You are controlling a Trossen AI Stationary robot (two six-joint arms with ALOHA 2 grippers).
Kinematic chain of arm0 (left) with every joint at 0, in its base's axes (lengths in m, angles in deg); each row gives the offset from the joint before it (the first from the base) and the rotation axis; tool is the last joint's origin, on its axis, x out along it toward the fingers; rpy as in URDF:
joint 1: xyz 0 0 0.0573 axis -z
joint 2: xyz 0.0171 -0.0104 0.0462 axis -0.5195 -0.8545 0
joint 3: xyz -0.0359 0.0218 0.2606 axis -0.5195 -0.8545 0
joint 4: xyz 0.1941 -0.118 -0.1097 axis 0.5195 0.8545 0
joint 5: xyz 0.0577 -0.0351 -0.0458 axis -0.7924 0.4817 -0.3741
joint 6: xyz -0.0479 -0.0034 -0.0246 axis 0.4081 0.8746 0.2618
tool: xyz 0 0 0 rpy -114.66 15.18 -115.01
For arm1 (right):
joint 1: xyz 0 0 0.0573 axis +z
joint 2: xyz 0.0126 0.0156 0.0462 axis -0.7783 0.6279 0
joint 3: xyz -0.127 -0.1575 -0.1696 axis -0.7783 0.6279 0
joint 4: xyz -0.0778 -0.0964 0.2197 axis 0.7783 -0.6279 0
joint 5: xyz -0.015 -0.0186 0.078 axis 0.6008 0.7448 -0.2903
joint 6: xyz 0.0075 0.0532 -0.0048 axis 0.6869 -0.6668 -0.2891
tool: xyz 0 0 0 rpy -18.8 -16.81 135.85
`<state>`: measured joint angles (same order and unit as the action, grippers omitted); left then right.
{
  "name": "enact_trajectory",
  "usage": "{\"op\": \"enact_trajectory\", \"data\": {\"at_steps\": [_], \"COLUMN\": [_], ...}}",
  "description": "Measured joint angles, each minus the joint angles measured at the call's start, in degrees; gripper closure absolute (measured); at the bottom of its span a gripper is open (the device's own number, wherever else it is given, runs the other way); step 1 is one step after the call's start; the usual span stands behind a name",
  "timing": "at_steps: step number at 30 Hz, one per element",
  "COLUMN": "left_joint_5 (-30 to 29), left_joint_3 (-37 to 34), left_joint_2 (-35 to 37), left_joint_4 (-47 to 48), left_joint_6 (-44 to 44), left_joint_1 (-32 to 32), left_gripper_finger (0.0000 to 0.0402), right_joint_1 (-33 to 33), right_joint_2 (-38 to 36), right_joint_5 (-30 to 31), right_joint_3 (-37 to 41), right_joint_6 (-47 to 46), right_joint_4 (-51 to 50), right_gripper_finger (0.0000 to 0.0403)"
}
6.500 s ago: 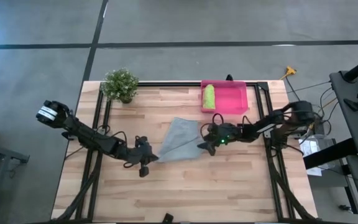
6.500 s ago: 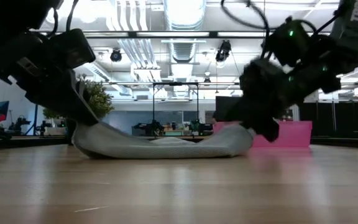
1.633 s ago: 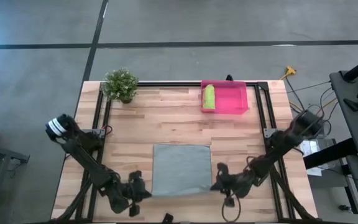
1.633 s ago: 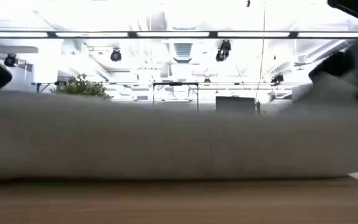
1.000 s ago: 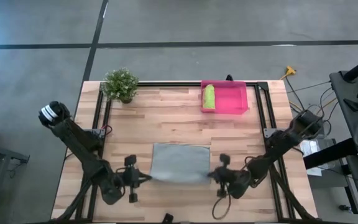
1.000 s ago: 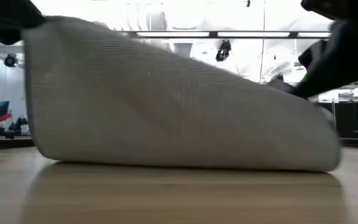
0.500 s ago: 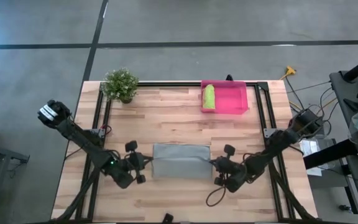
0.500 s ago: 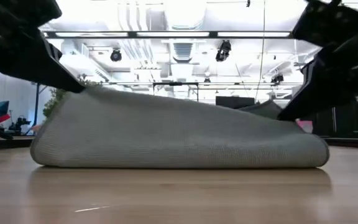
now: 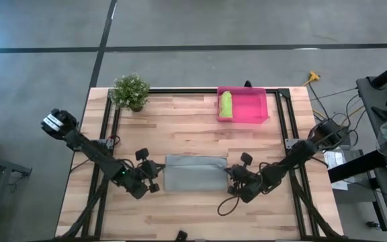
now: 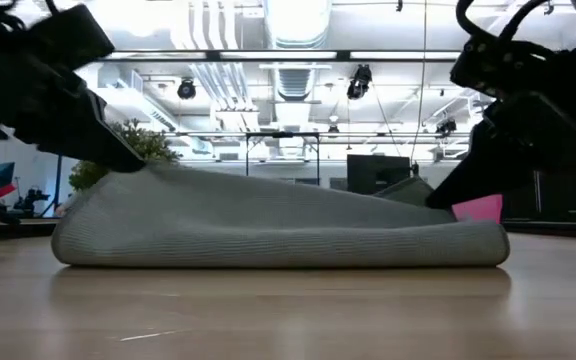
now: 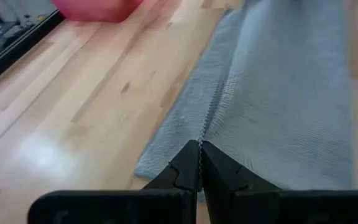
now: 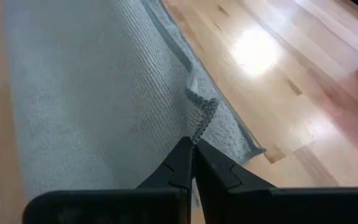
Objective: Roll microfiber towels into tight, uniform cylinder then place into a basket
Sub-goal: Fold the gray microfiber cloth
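High view first, from left to right: the left gripper point(image 9: 154, 179) sits at the left end of the grey towel point(image 9: 195, 173), which lies in the middle of the table point(image 9: 180, 128) as a doubled-over strip, and the right gripper point(image 9: 234, 178) sits at the towel's right end. Both claws are pinched fully shut on the turned-over hem. In the left wrist view, the left gripper point(image 11: 199, 163) nips a thin ridge of stitched edge on the grey towel point(image 11: 278, 93); in the right wrist view, the right gripper point(image 12: 192, 159) does the same on the grey towel point(image 12: 79, 93). Farther back on the right, the pink basket point(image 9: 254, 107) already holds the green towel point(image 9: 226, 103), rolled.

The cloth looks light, soft and limp. In the low view the grey towel point(image 10: 278, 232) sags between the two claws and bulges at the fold, so it will likely slump wherever it is not held. Its nap should cling a little to the wood rather than slide. The two ends of the hem seem the right places to hold, evenly, so the roll stays straight.

Compared with a second and a half ago, the towel is no longer a flat square. Its near edge has been carried over toward the far side, and both grippers have moved up the table.
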<state>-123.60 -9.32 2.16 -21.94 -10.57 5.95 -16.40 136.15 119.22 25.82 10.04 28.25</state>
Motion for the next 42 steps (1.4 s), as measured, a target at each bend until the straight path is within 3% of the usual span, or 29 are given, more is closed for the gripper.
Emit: {"op": "enact_trajectory", "data": {"at_steps": [15,42], "left_joint_5": [-0.16,-1.05], "left_joint_3": [-0.19,-0.10], "left_joint_2": [-7.33,-7.53], "left_joint_4": [0.45,-3.12], "left_joint_6": [-2.70,-5.77], "left_joint_1": [-7.09,-11.54], "left_gripper_finger": [0.0402,0.0402], "right_joint_1": [-2.70,-6.36], "right_joint_2": [3.26,3.34], "right_joint_5": [5.54,5.54], "right_joint_3": [0.04,1.69], "right_joint_6": [-1.09,-4.52], "right_joint_4": [1.66,1.57], "right_gripper_finger": [0.0394,0.0394]}}
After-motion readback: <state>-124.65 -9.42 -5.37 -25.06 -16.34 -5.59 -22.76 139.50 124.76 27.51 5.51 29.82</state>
